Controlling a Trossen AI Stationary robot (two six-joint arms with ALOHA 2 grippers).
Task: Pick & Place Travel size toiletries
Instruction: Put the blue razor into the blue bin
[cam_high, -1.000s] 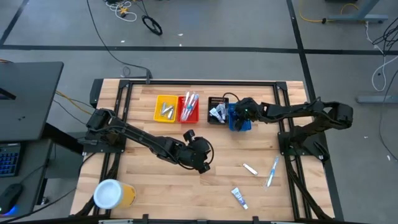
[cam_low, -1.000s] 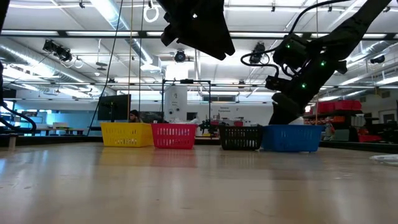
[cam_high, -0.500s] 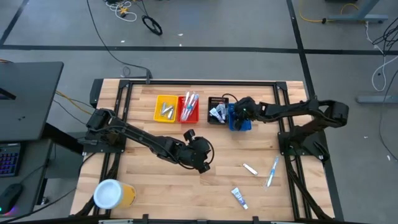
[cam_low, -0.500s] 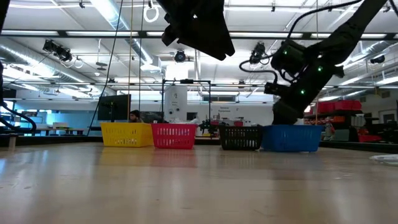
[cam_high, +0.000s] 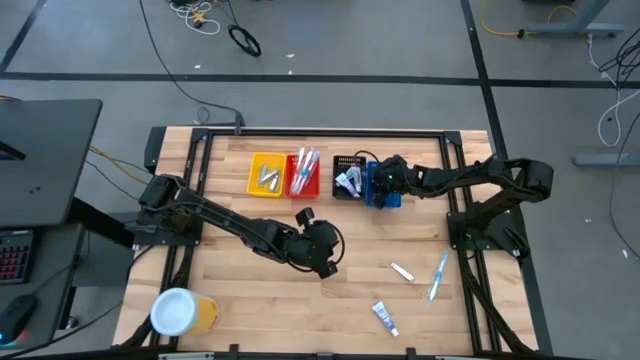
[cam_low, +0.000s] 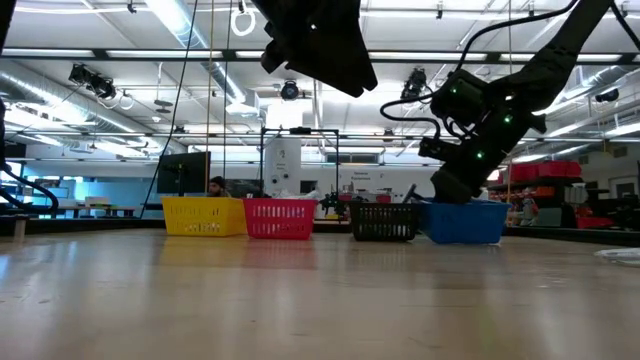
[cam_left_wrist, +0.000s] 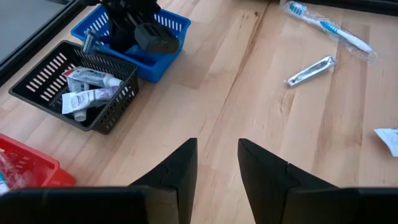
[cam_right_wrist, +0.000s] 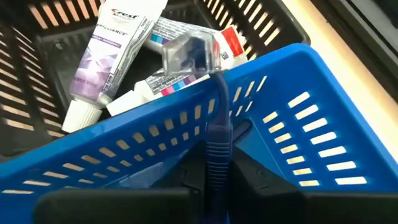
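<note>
We clamp R gripper (cam_right_wrist: 217, 177) on razor (cam_right_wrist: 214, 112) inside blue bin (cam_high: 385, 192) for placement; L gripper (cam_left_wrist: 214, 165) idles open mid-table.

My wooden tabletop (cam_high: 226, 262), seen from above

I count four bins along the far edge: yellow (cam_high: 266, 174), red (cam_high: 303, 175), black (cam_high: 349, 176), blue (cam_high: 384, 189). Near me lie a yellow cup (cam_high: 183, 312), a toothbrush (cam_high: 438, 274), a silvery nail clipper (cam_high: 402, 271), a small tube (cam_high: 385, 318).

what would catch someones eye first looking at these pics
The row of four small plastic baskets along the table's far edge: yellow, red, black and blue. The right gripper reaches into the blue one, holding a dark blue razor. Nearer, a blue-and-white toothbrush lies loose on the wood.
</note>
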